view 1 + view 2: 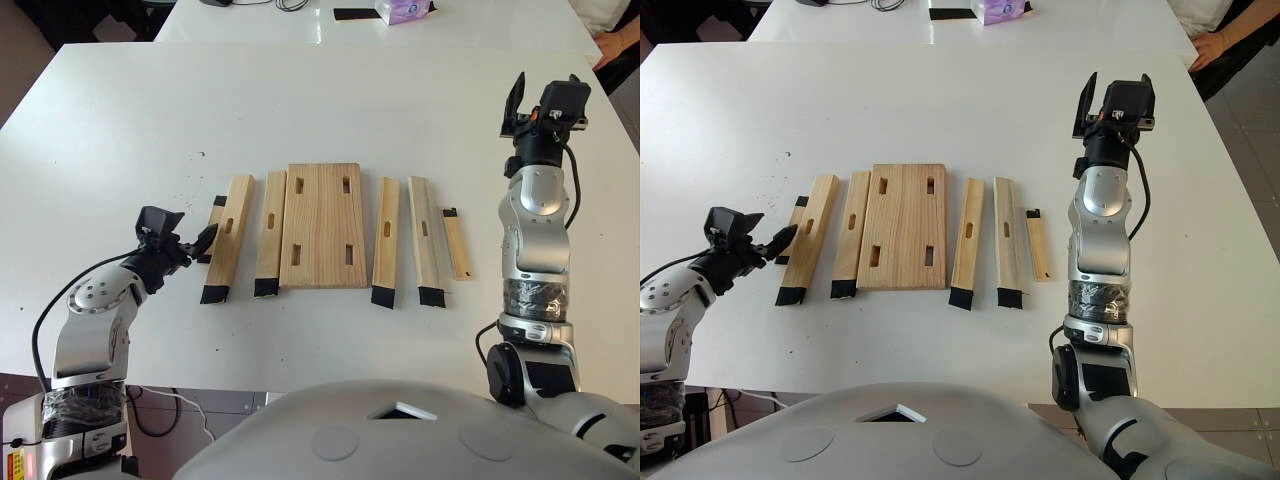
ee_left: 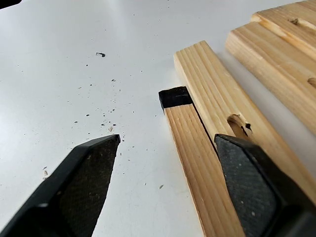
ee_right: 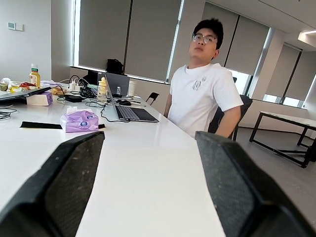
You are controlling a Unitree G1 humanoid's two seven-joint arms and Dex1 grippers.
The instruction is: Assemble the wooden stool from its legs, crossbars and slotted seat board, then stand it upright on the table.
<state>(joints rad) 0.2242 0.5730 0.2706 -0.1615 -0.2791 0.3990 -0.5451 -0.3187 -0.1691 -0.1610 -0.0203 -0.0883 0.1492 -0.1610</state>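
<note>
On table (image 1: 120, 120), grainy slotted seat board (image 1: 322, 225)

The seat board (image 1: 322, 224) is pale honey wood with straight grain and four dark slots. The legs (image 1: 230, 238) are the same light wood, each capped black at the near end. The short crossbars (image 1: 458, 250) have black far tips. The surface (image 2: 59, 74) is glossy white, flecked with dark specks. The left tool (image 1: 195, 228) and right tool (image 1: 545, 90) are matte black.

Shaded windows (image 3: 123, 39), grey office floor (image 3: 276, 168)
</note>
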